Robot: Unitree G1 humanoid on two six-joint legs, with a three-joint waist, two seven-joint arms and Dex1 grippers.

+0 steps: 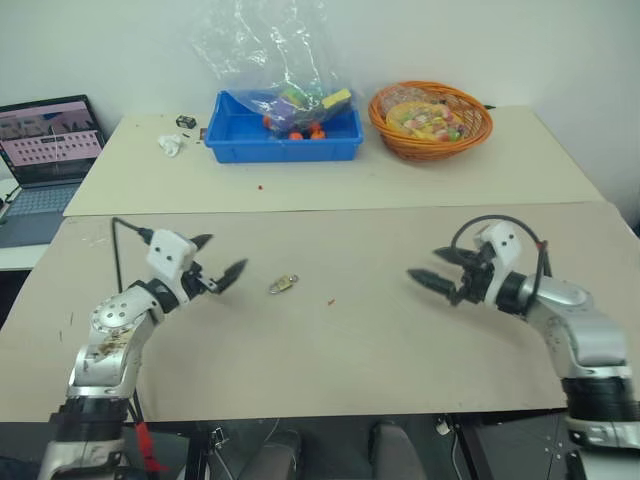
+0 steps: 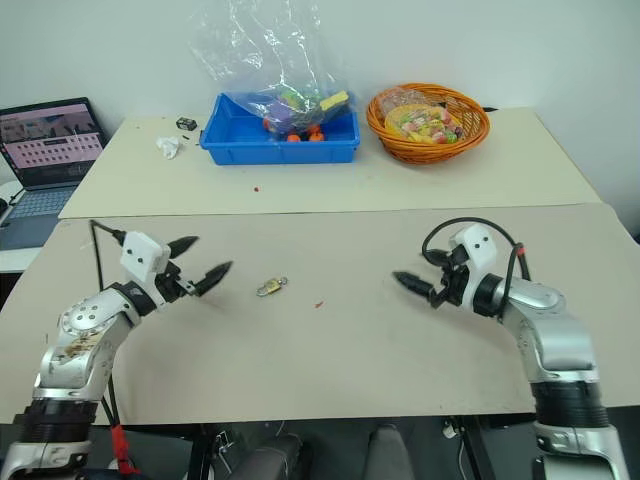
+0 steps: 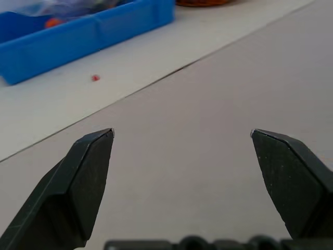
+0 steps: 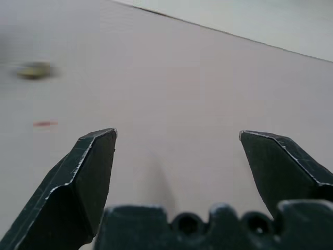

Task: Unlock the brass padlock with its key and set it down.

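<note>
The brass padlock is lying flat on the near table, between the two grippers but much nearer the left one and touched by neither. It is sitting just ahead of the left gripper, a short way beyond its fingertips, and well apart from the right gripper, which is facing it from the other side. A silvery bit is showing at one end of the lock; I cannot tell whether that is the shackle or the key.

The left gripper is hovering above the tabletop with its two black fingers spread wide and nothing between them. It is pointing inward across the table, toward the padlock's side. The right gripper is likewise hanging over the table, released, with its fingers standing far apart and holding nothing. From the right wrist view the padlock is showing as a small yellowish blur off to one side of the open fingers, with a small red speck lying nearer on the surface.

Beyond both grippers, on the far table, a blue plastic bin is holding a clear bag and some colourful bits, and an orange wicker basket is sitting beside it. A crumpled white scrap is lying near the bin, past the left gripper. An open laptop is standing further out on that side.
</note>
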